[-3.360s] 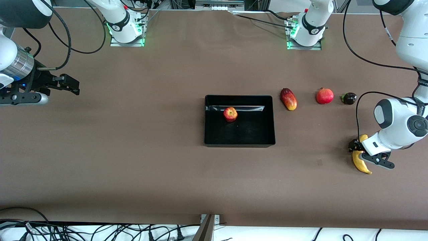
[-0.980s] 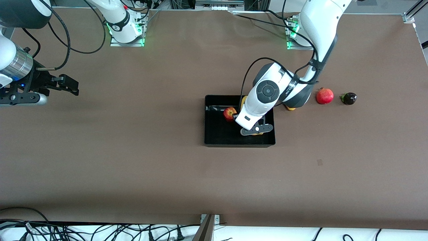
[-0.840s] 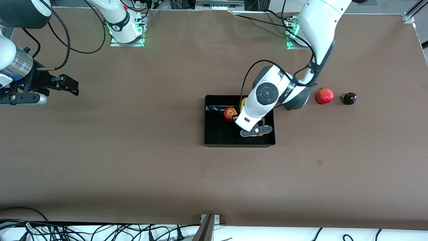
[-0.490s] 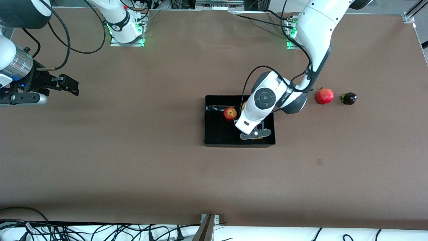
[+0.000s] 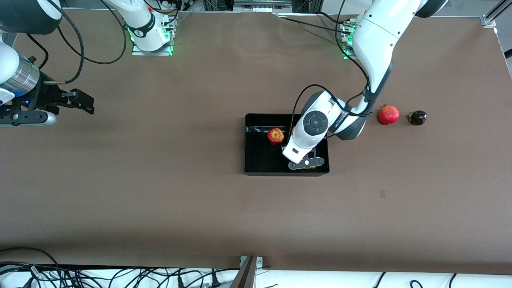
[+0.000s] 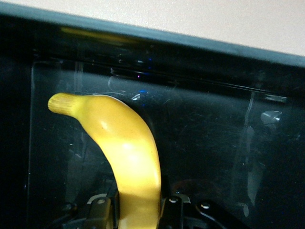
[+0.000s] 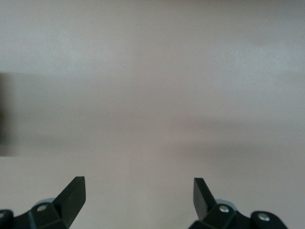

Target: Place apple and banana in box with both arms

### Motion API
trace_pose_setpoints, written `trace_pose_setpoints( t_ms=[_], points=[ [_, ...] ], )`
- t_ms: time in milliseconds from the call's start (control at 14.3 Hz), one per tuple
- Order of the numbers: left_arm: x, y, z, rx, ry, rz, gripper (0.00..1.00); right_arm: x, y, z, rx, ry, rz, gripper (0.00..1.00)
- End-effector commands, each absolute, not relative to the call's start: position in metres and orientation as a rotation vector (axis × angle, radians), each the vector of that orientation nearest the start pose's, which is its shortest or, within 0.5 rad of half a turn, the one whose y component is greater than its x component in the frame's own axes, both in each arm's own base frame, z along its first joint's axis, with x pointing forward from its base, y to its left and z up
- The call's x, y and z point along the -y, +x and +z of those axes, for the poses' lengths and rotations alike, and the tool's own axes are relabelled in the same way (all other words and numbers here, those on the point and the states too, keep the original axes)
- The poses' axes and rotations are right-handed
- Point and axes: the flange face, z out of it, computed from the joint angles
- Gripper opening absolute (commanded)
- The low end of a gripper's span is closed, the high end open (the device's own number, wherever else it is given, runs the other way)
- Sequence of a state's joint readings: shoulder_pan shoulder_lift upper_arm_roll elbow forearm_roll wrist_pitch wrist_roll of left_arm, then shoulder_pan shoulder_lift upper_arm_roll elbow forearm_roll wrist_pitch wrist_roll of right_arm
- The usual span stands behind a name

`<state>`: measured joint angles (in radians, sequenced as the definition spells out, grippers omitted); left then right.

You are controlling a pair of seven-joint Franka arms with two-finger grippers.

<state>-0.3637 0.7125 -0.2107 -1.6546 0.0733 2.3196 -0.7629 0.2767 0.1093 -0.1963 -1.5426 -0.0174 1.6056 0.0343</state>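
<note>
The black box (image 5: 256, 170) sits mid-table, and the red apple (image 5: 275, 136) lies inside it near the wall farther from the front camera. My left gripper (image 5: 305, 163) is down in the box beside the apple, shut on the yellow banana (image 6: 128, 152). The left wrist view shows my left gripper (image 6: 138, 212) with a finger on each side of the banana, which curves toward the glossy box wall (image 6: 190, 52). From the front only a yellow sliver of banana (image 5: 293, 129) shows past the arm. My right gripper (image 5: 82, 103) waits open over bare table at the right arm's end; the same right gripper (image 7: 138, 193) holds nothing.
A red pomegranate (image 5: 388, 115) and a small dark purple fruit (image 5: 417, 117) lie on the brown table toward the left arm's end, beside the box. The left arm's wrist hangs over the box's corner there.
The left arm carried the banana from the left arm's end of the table into the box. In the last second its hand sank and slid slightly nearer the front camera. The right arm stayed still.
</note>
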Motion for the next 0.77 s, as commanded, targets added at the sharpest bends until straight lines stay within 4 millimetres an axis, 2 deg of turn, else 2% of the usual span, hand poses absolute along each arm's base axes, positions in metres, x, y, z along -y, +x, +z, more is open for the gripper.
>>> trace_pose_setpoints(
  t_ms=[0, 70, 210, 350, 490, 700],
  points=[
    [0.354, 0.581, 0.201, 0.287, -3.172, 0.093, 0.91, -0.049, 0.589, 0.585, 0.091, -3.186, 0.049, 1.00],
    [0.353, 0.582, 0.201, 0.288, -3.169, 0.095, 1.00, -0.049, 0.589, 0.585, 0.094, -3.185, 0.049, 1.00],
    [0.346, 0.585, 0.212, 0.311, -3.160, 0.102, 1.00, -0.050, 0.589, 0.585, 0.093, -3.184, 0.049, 1.00],
    [0.326, 0.595, 0.252, 0.353, -3.119, 0.135, 1.00, -0.049, 0.589, 0.585, 0.094, -3.185, 0.049, 1.00],
    [0.306, 0.599, 0.315, 0.381, -3.105, 0.168, 1.00, -0.050, 0.589, 0.585, 0.093, -3.184, 0.049, 1.00],
    [0.251, 0.610, 0.410, 0.369, -3.055, 0.277, 1.00, -0.049, 0.589, 0.585, 0.094, -3.185, 0.049, 1.00]
  ],
)
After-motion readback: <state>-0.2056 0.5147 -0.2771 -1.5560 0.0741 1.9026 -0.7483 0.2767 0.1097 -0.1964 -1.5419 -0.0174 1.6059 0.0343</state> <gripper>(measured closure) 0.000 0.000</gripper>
